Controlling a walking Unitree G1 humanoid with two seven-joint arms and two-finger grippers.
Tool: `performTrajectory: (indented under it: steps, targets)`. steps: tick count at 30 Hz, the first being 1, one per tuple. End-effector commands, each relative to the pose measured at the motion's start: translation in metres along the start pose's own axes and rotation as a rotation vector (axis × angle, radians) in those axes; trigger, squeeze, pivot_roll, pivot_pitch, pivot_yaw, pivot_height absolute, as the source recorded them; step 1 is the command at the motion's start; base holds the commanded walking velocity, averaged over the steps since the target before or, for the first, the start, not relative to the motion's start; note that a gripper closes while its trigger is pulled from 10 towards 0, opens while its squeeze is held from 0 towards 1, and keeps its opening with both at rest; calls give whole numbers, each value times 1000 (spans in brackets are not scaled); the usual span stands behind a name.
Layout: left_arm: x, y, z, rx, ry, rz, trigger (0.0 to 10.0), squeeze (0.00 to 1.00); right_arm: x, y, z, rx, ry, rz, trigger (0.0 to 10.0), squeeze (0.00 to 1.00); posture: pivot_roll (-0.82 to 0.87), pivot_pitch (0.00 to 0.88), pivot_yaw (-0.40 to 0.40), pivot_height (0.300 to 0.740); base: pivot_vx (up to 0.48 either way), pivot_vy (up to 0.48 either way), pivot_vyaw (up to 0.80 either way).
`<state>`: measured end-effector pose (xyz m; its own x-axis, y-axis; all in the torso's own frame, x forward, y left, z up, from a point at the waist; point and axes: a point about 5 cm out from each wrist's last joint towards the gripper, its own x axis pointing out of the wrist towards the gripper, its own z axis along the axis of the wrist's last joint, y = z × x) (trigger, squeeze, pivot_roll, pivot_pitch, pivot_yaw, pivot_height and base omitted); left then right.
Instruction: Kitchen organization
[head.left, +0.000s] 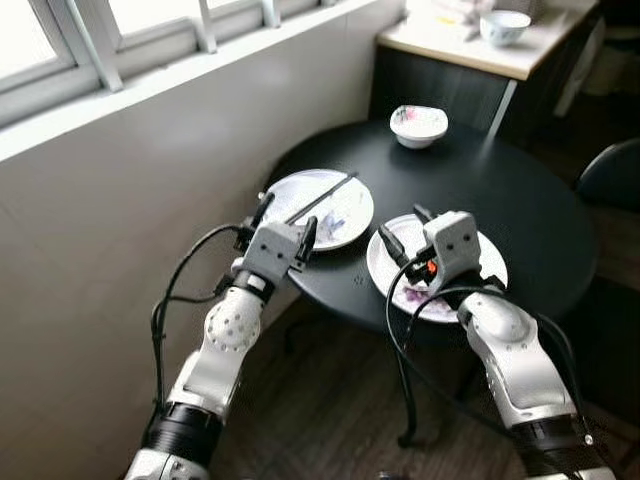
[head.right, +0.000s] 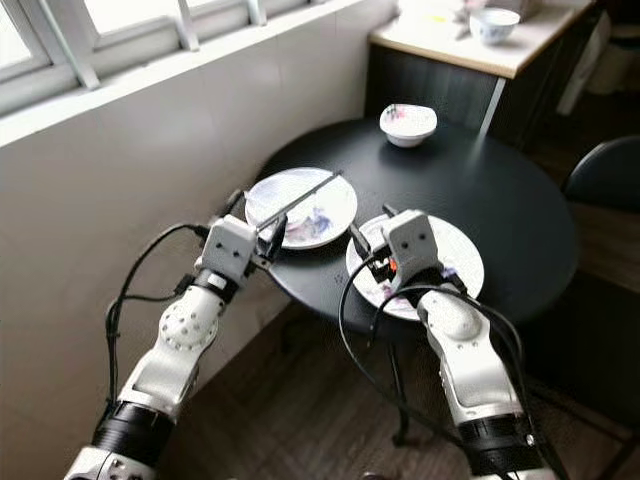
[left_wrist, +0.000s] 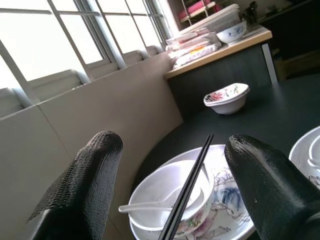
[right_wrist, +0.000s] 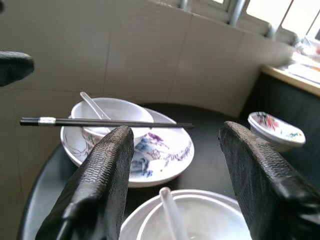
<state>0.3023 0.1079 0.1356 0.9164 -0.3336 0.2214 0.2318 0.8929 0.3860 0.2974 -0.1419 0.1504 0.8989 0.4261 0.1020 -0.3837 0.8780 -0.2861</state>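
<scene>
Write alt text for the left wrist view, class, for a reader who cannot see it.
The left claw, open, points at a patterned plate on a round black table; the plate holds a white bowl with a white spoon inside and black chopsticks laid across. Beyond sits a small floral bowl.

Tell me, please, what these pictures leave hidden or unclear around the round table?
- Near plate, head views: the right gripper and wrist cover its bowl; the right wrist view cuts that bowl at the frame edge.
- Left plate, head views: the left gripper hides its near rim.
- Chopsticks, left wrist view: near ends cut off.
- Small patterned bowl: contents too small to judge.
</scene>
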Motion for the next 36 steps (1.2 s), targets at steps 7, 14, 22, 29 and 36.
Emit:
performTrajectory:
  steps: [7,14,22,29,36]
  targets:
    - [2,1,4,-15,-13,12,10000,0,2,-2,5,32,-14,-20,10000,0,-139,0,5,740,0,0,120]
    - [3,1,3,-16,-8,24,10000,0,3,1,5,26,-14,-3,10000,0,-139,0,5,740,0,0,0]
    - [3,2,2,-34,-4,37,10000,0,3,2,4,18,-13,-4,10000,0,-142,0,8,740,0,0,555]
    - [2,1,2,-35,-2,36,10000,0,3,0,4,36,-13,-19,10000,0,-142,0,9,740,0,0,0]
    - [1,1,1,-36,0,36,10000,0,3,2,3,24,-8,-16,10000,0,-141,0,9,740,80,0,0]
